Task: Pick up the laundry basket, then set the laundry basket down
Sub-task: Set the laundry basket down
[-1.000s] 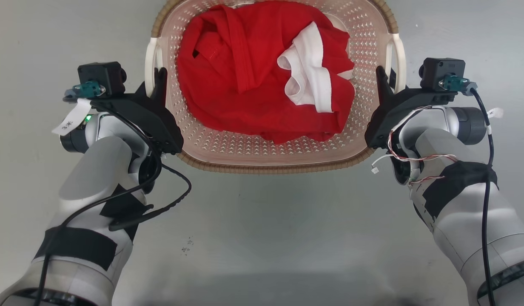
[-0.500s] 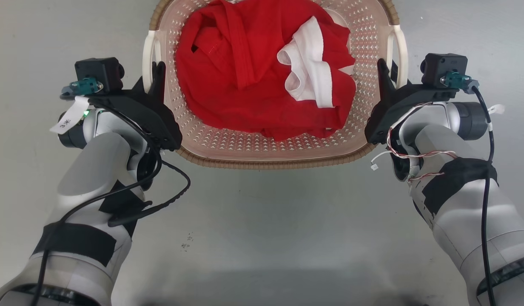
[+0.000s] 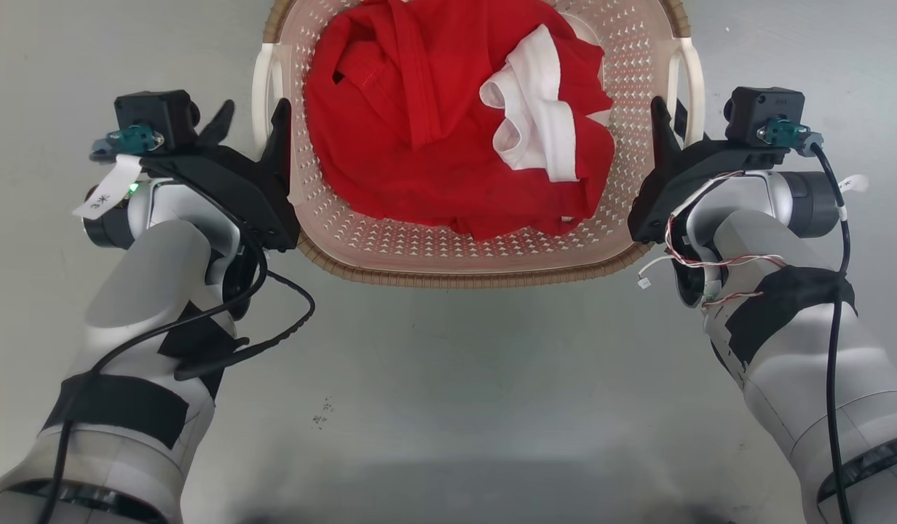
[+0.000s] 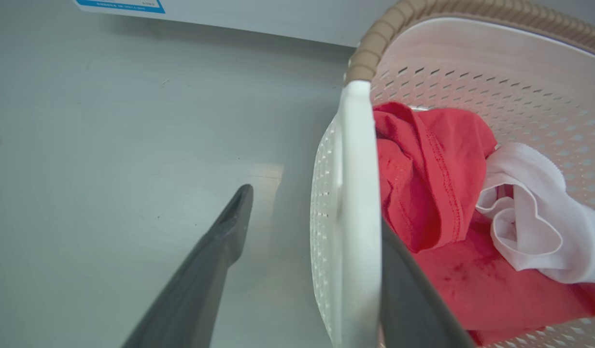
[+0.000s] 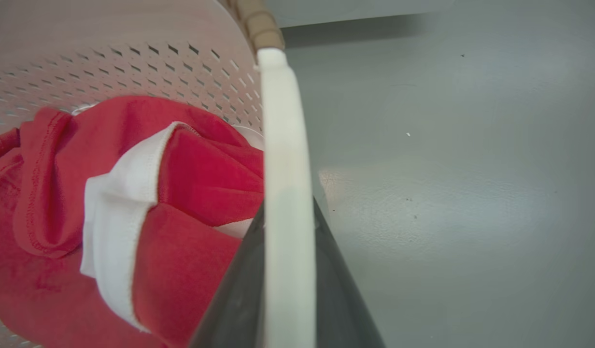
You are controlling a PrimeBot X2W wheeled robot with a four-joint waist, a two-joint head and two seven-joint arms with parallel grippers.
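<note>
**Little to read: 2 tags and 1 label**

A white paper tag (image 3: 105, 193) hangs from the wrist behind the left gripper (image 3: 252, 115). It bears dark handwritten marks. The first looks like a 3 and the second like a star-shaped or crossed character (too small to tell for sure). A smaller white tag (image 3: 854, 183) sticks out from the cable at the right arm's wrist, and the faint dark mark on it cannot be read. In the left wrist view, a blue-bordered label (image 4: 120, 5) sits on a white surface at the top edge, beyond the laundry basket (image 4: 375, 46). Its print is cut off by the edge and too blurred to read.
</note>
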